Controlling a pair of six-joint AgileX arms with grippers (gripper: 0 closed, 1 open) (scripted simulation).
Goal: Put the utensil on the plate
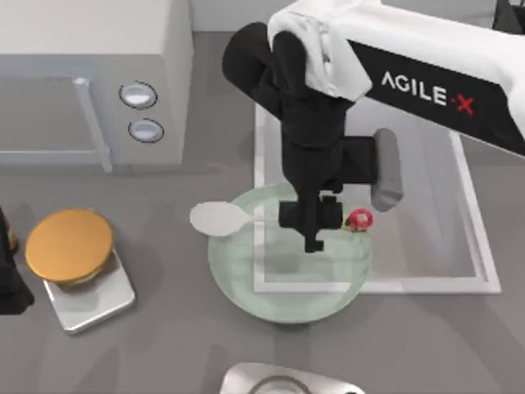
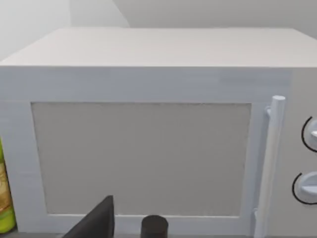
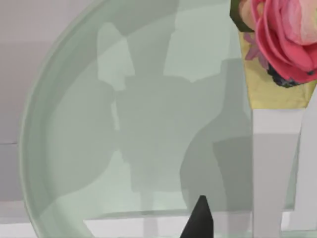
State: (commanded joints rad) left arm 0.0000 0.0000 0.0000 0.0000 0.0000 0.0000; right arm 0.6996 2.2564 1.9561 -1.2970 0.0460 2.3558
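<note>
The plate (image 1: pixel 246 283) is a pale green glassy dish in the middle of the table, and its rim (image 3: pixel 34 129) curves through the right wrist view. The utensil crosses its far side: white bowl (image 1: pixel 215 219) over the left rim, thin handle running right to a red-pink knob (image 1: pixel 359 219), seen close as a rose (image 3: pixel 285 34). My right gripper (image 1: pixel 312 220) reaches down over the plate and is shut on the handle's middle, with one fingertip (image 3: pixel 198 220) showing and its shadow falling on the glass. My left gripper (image 1: pixel 10 287) is parked at the table's left edge.
A white microwave (image 1: pixel 90 82) fills the back left, and its door (image 2: pixel 141 158) faces the left wrist. An orange disc (image 1: pixel 68 245) on a silver square base sits front left. A white-framed mat (image 1: pixel 476 246) lies under the plate's right side. A metal item (image 1: pixel 283 379) is at the front edge.
</note>
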